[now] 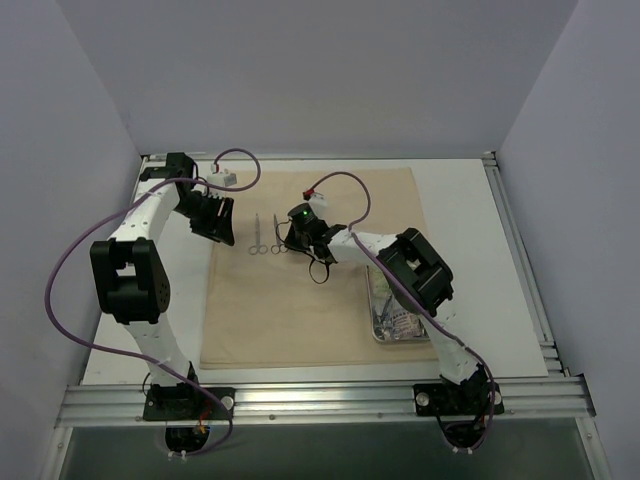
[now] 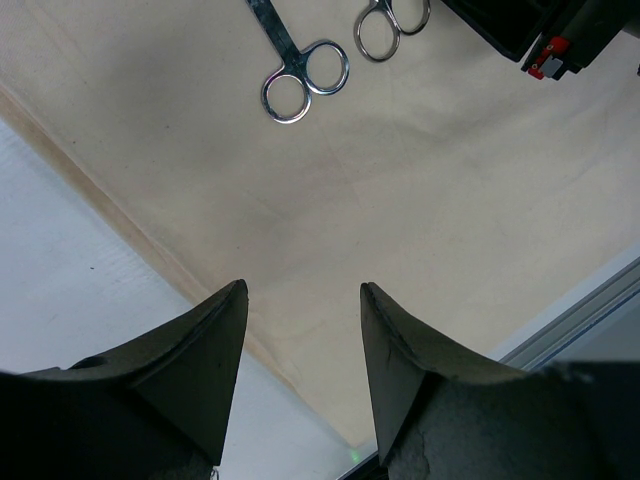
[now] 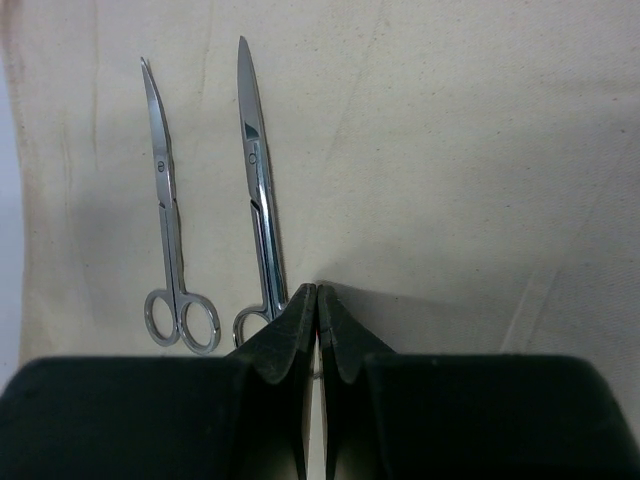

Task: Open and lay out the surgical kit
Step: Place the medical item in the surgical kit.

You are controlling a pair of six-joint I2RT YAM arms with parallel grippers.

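2 pairs of ring-handled steel scissors lie parallel on spread beige cloth (image 1: 300,310).

The cloth wrap (image 1: 290,310) is plain beige, the scissors (image 3: 258,180) silver, the table (image 1: 465,210) white.

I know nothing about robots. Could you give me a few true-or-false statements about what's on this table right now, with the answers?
1. The beige cloth lies spread out flat. True.
2. A shorter instrument and a longer instrument lie side by side on it. True.
3. The left tool is clamped on an instrument. False: it is open and holds nothing.
4. The steel tray is empty. False: several items lie in it.
5. The right tool is shut. True.
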